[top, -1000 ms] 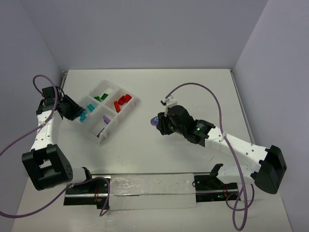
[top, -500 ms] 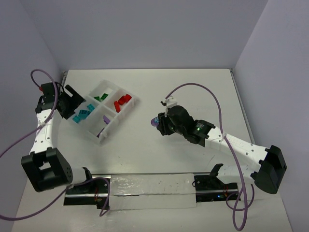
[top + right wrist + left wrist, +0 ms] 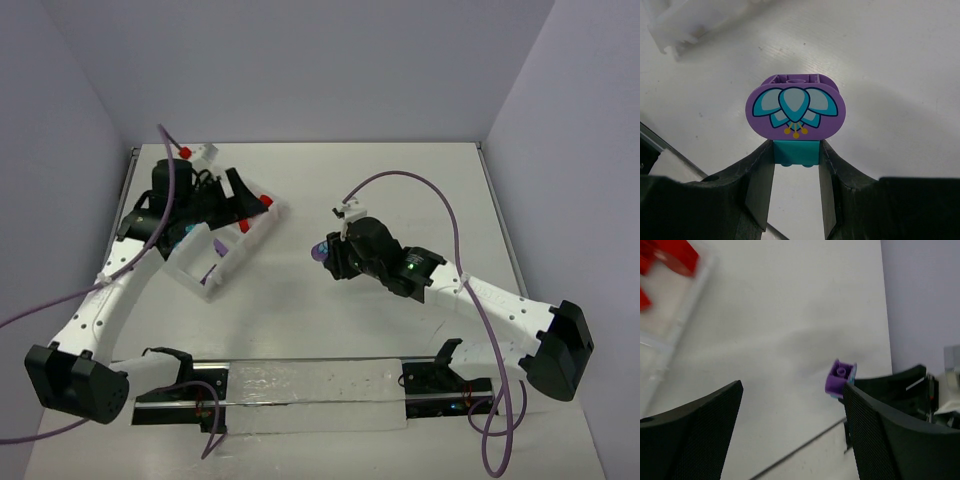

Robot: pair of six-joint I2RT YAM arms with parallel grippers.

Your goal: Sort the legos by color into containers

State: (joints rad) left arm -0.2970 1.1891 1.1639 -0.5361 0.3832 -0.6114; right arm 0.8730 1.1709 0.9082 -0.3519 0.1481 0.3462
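My right gripper (image 3: 325, 253) hovers over the table right of the white tray (image 3: 196, 262). It is shut on a lego cluster (image 3: 796, 107): a teal brick (image 3: 796, 152) pinched between the fingers, with a purple flower-printed piece on top. My left gripper (image 3: 236, 200) is above the tray's far right end, open and empty, its fingers (image 3: 695, 432) spread wide. In the left wrist view the purple cluster (image 3: 840, 377) shows ahead, and red legos (image 3: 670, 257) lie in a tray compartment at top left. Red legos (image 3: 267, 201) peek out beside the left gripper.
The left arm covers much of the tray, hiding most compartments. A tray corner (image 3: 687, 20) shows at the upper left of the right wrist view. A long rail (image 3: 310, 385) runs along the near edge between the arm bases.
The left gripper opened at the tray's left end, leaving teal legos in a compartment, then swung right across the tray. The right arm stayed still with its cluster.
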